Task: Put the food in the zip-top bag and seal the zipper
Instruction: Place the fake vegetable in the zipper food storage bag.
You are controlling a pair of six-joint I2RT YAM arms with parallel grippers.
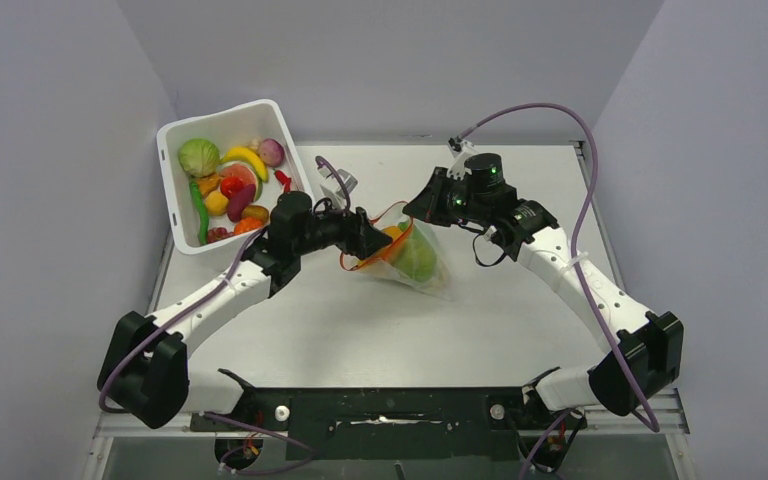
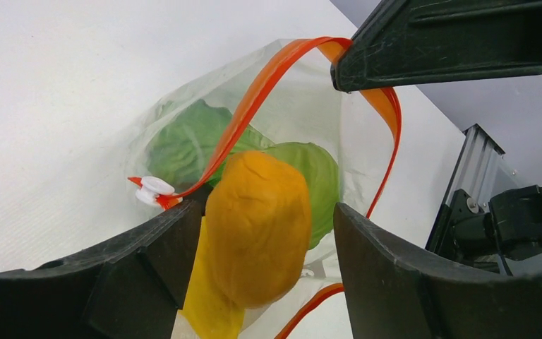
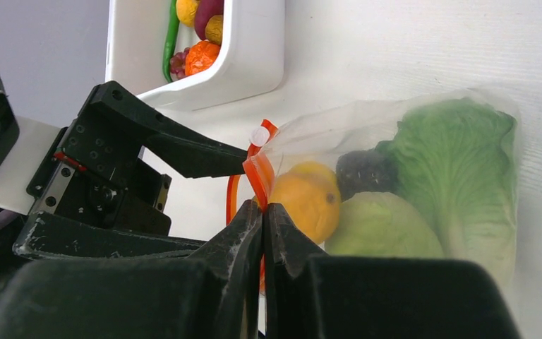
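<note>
The clear zip-top bag [image 1: 422,268] lies mid-table with its mouth held up. My right gripper [image 3: 263,208] is shut on the red-orange zipper [image 3: 260,173] at the mouth's edge. My left gripper [image 2: 268,208] is open at the mouth, with an orange fruit [image 2: 257,226] between its fingers; a gap shows on the right side. Beneath the fruit lies a yellow piece [image 2: 205,304]. Inside the bag are ruffled lettuce [image 3: 459,162], a pale green round piece [image 3: 381,226], a dark piece [image 3: 363,169] and an orange fruit [image 3: 307,201]. More food [image 1: 225,185] stays in the tub.
The white tub [image 1: 222,120] stands tilted at the back left of the table, close behind my left arm. The bag's white slider [image 2: 152,189] sits at the back end of the strip. A purple cable [image 1: 580,130] loops over my right arm.
</note>
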